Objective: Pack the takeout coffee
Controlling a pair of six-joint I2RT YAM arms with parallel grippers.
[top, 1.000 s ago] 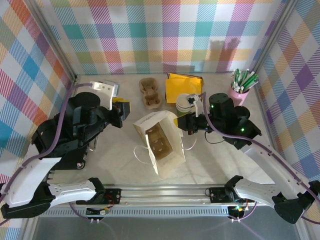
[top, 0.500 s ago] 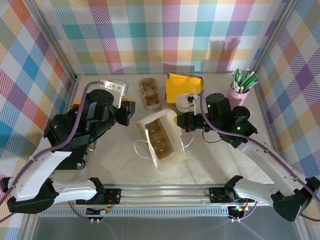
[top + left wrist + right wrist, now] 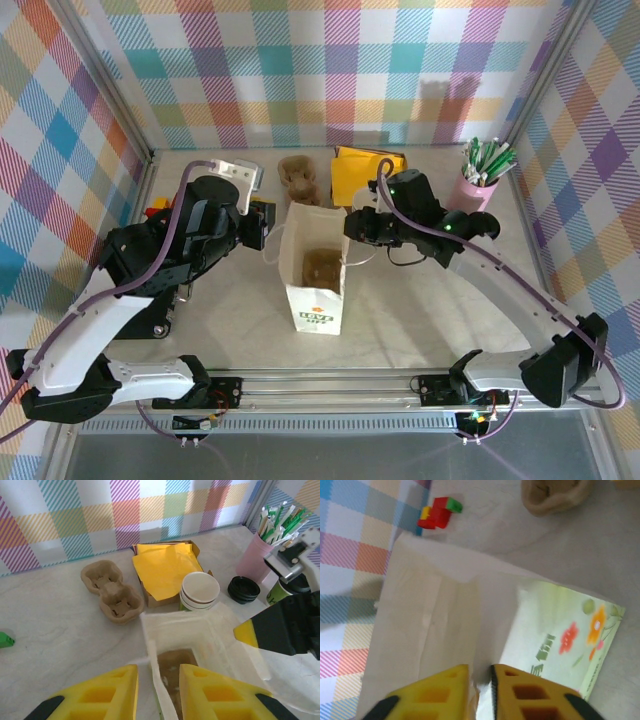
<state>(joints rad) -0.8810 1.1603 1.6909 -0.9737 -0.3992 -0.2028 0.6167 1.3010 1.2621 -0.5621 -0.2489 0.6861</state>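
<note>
**Top view.** Fingers flank the paper bag [image 3: 315, 285]: the left fingers [image 3: 262, 222] at its left rim, the right fingers [image 3: 352, 226] at its right rim. One second earlier the right fingers held the bag tilted by its rim with its mouth toward the camera. It now stands upright between the arms, mouth up, printed face toward the near edge. By this reading the bag is ready for loading, and the coffee is not yet in it. Counted here: one bag, one pulp carrier [image 3: 298, 178] behind it, one box of yellow paper [image 3: 365, 172], and one pink cup of sticks [image 3: 478, 188].

**Left wrist view.** The left fingers [image 3: 112, 692] stand apart astride the bag's left wall, with a gap showing beside the paper. They are released, not pinching. A brown insert [image 3: 172, 662] lies on the bag's floor. The takeout coffee [image 3: 276, 594] stands on the desk to the right beyond the bag, just beside the pink cup and partly hidden by the right arm. Counted here: one lidded cup, one stack of lidless cups [image 3: 200, 591], one stack of black lids [image 3: 243, 589], and one two-well carrier.

**Right wrist view.** The right fingers [image 3: 532, 692] are nearly together, and the bag's upper fold runs into the slit between them. Whether they grasp the fold cannot be told. One red, yellow and green block [image 3: 438, 512] lies beyond the bag.
</note>
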